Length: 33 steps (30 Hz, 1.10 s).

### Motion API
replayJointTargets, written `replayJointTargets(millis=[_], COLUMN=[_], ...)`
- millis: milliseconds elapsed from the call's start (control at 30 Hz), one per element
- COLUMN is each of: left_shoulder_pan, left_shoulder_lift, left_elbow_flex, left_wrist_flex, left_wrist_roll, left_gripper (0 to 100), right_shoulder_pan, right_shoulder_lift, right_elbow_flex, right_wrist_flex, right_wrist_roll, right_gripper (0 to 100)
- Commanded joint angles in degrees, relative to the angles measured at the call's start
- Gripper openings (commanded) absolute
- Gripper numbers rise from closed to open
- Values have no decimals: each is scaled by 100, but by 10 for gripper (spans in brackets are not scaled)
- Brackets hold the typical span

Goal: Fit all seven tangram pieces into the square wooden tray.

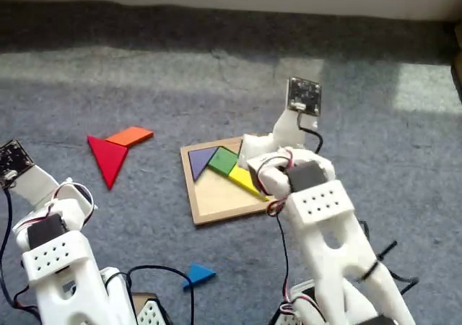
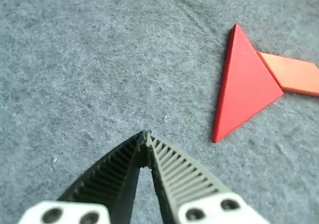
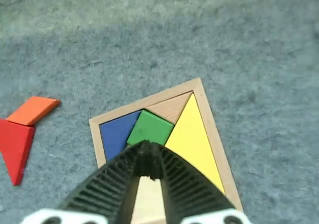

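right arm stretched out over the wooden tray (image 1: 216, 208), right gripper (image 3: 148, 154) pinched tight with nothing in it, tips over the near edge of the green square (image 3: 149, 127). blue triangle (image 3: 115, 134) and yellow triangle (image 3: 192, 137) sit either side of it in the tray. left arm sits folded back, left gripper (image 2: 146, 137) closed and empty above the carpet, near the red triangle (image 2: 244, 84) and orange parallelogram (image 2: 294, 73).
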<state>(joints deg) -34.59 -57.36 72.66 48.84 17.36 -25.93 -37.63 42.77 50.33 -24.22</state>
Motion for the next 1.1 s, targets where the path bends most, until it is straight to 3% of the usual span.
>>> replayJointTargets(millis=[0, 233, 567, 867, 1067], left_shoulder_pan=[321, 585, 593, 602, 1042], left_shoulder_lift=[-92, -92, -84, -84, -75], left_elbow_flex=[-101, -92, -84, 75, 101], left_wrist_flex=[-70, -70, -79, -97, -70], left_wrist_roll=[-299, -352, -360, -1081, -1600], left_gripper=[5, 5, 5, 5, 5], right_shoulder_pan=[127, 796, 919, 901, 910], right_shoulder_lift=[-1429, -3556, -6835, -6756, -6738], right_elbow_flex=[321, 2158, 4620, 5525, 6123], right_wrist_flex=[760, 954, 989, 954, 954], right_wrist_roll=[730, 1275, 1626, 1582, 1582], right_gripper=[5, 5, 5, 5, 5])
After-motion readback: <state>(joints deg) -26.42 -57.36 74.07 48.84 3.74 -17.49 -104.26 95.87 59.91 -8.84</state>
